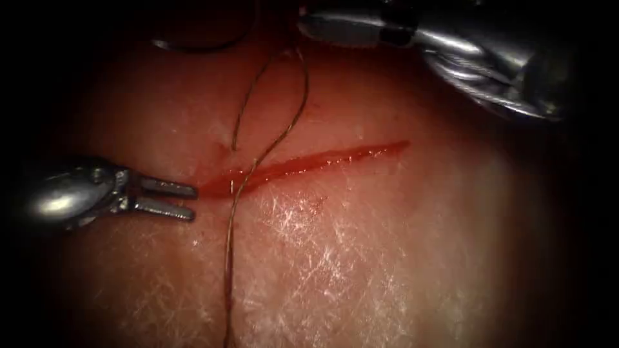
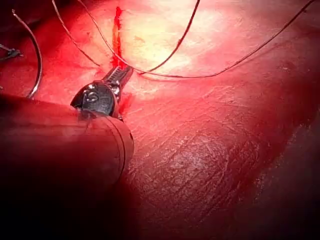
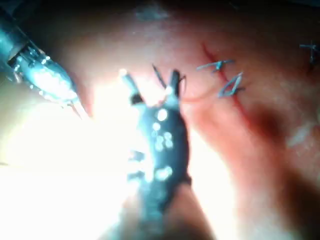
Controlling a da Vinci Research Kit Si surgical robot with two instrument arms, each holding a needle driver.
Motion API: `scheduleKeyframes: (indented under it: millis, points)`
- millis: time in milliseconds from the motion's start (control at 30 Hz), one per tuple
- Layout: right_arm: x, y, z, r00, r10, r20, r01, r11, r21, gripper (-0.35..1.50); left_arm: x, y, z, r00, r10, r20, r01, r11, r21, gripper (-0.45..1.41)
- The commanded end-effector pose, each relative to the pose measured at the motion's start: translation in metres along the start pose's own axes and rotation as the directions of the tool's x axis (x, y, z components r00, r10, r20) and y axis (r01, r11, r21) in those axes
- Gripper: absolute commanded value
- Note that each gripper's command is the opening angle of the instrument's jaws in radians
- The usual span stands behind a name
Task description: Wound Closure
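Note:
The cut point(image 1: 309, 162) runs slantwise across the tissue point(image 1: 387, 258), wet with red fluid. My left tool point(image 1: 195, 201) lies at the cut's left end with its jaws open and nothing between them; the left wrist view shows it point(image 2: 124, 71) at that same end. The curved needle point(image 1: 193, 45) rests free on the tissue beyond the cut, held by neither tool, and appears as an arc point(image 2: 35, 55). The thread point(image 1: 227, 258) crosses the cut near its left end, loops up toward my right tool point(image 1: 303, 22) and comes back down into the tissue. My right tool's jaws point(image 3: 150, 77) stand apart in a V.
Short cut thread ends point(image 3: 222, 75) stick up from stitches along another red line. The left tool's shaft point(image 2: 60, 145) lies low over the tissue. The left tool point(image 3: 45, 77) also appears beside the right tool's jaws.

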State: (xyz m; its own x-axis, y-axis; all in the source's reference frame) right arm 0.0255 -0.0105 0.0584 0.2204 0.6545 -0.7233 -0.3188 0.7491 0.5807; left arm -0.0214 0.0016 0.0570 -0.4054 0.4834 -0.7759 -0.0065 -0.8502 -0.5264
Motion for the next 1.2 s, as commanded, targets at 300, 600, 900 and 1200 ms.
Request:
scheduleKeyframes:
  millis: [300,600,900,1200]
  points:
    - [-0.0087,-0.0064,0.0009,0.989,-0.016,0.145,-0.001,0.993,0.116,1.28,-0.0001,0.0002,0.0005,1.0,-0.002,0.003,0.002,1.0,-0.009,0.09]
    - [-0.0145,-0.0115,0.0004,0.976,-0.106,0.19,0.06,0.97,0.235,1.25,-0.0004,0.0018,0.0013,1.0,0.01,0.014,-0.009,1.0,-0.02,0.07]
    - [-0.0176,-0.0133,0.0003,0.963,-0.16,0.217,0.091,0.95,0.299,1.21,-0.0034,0.0043,0.0003,0.998,0.055,0.03,-0.054,0.998,-0.039,0.09]
    - [-0.0188,-0.0098,-0.0009,0.962,-0.159,0.223,0.103,0.964,0.243,1.2,-0.0005,0.0096,0.0013,0.978,0.204,-0.05,-0.205,0.979,-0.016,0.91]
